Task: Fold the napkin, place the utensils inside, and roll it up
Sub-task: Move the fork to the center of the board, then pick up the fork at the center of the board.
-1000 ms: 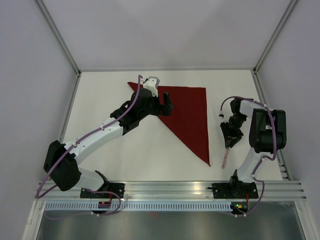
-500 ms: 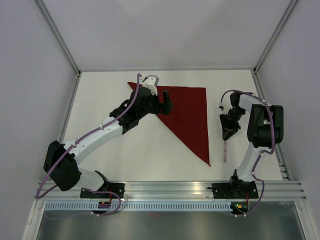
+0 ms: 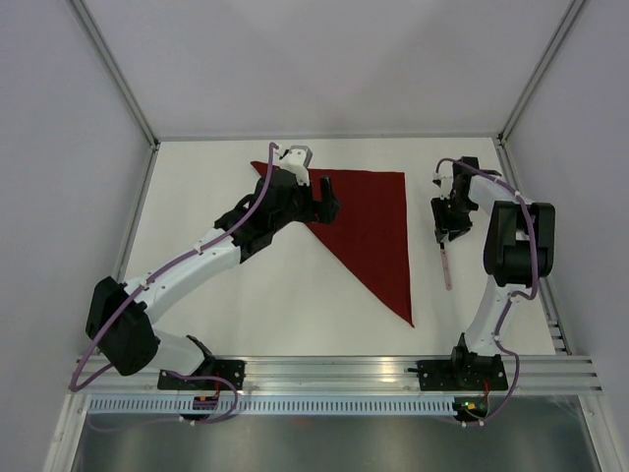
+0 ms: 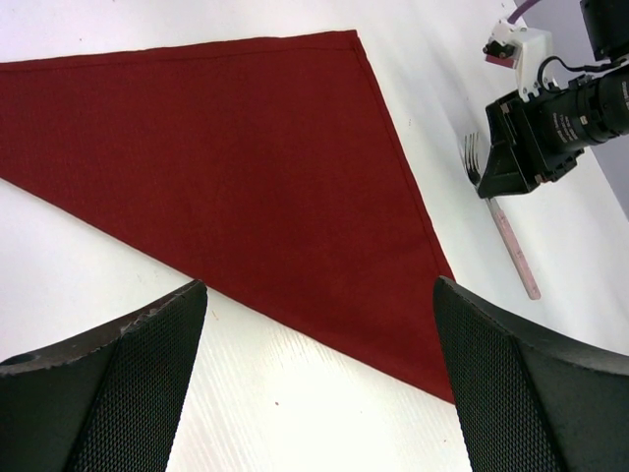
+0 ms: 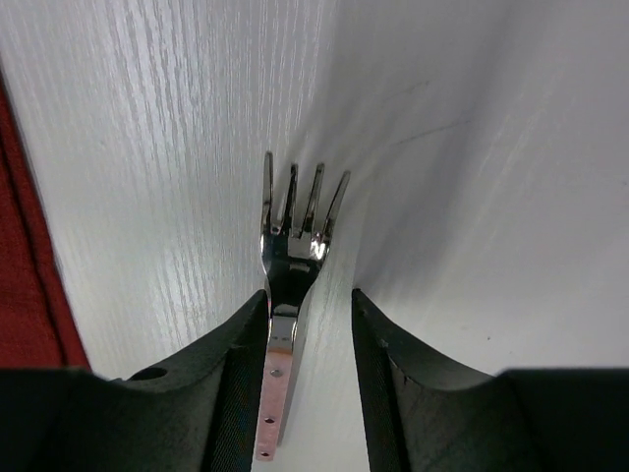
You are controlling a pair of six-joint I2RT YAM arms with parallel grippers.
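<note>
The dark red napkin (image 3: pixel 369 221) lies flat on the white table, folded into a triangle; it also shows in the left wrist view (image 4: pixel 226 157). My left gripper (image 3: pixel 329 208) is open and empty, hovering over the napkin's long diagonal edge (image 4: pixel 319 295). The slim fork (image 3: pixel 445 265) lies on the table to the right of the napkin, tines pointing away from me. My right gripper (image 3: pixel 447 228) is open astride the fork's neck (image 5: pixel 290 246). The fork rests against the left finger (image 5: pixel 236 364), with a gap to the right finger. The napkin's edge (image 5: pixel 20 246) shows at the left of the right wrist view.
The table's right rail (image 3: pixel 531 226) runs close beside the right arm. The back wall edge (image 3: pixel 324 138) lies just beyond the napkin. The right arm's camera (image 4: pixel 550 128) shows past the napkin's corner in the left wrist view.
My right gripper has moved away from me toward the back of the table, and the fork has slid along with it. The left arm has barely moved.
</note>
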